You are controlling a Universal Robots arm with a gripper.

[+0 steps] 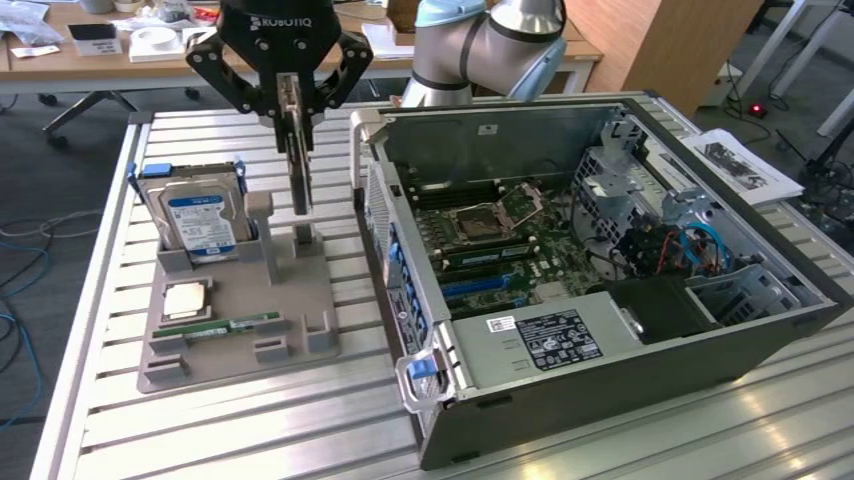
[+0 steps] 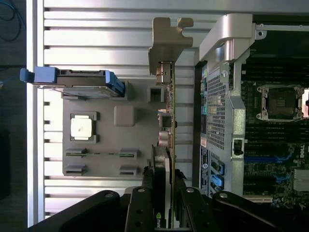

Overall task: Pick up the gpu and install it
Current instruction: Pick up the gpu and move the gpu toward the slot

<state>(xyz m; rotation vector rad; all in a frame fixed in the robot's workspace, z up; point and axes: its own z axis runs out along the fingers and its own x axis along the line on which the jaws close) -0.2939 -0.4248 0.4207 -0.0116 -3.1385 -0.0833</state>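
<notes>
The work surface was a slatted aluminium table (image 1: 200,420) in an office room, with cluttered wooden desks (image 1: 80,62) behind it. The gpu (image 1: 302,175) appeared edge-on as a thin dark card with a silver end bracket (image 2: 169,43). It hung upright above the grey tray (image 1: 240,335), between the hard drive (image 1: 200,215) and the open computer case (image 1: 641,350). The gripper (image 1: 296,100) was clenched on the gpu's upper edge. The tray held the upright hard drive, a processor chip (image 1: 184,298) and a memory stick (image 1: 234,325). The case held the motherboard (image 1: 494,240).
</notes>
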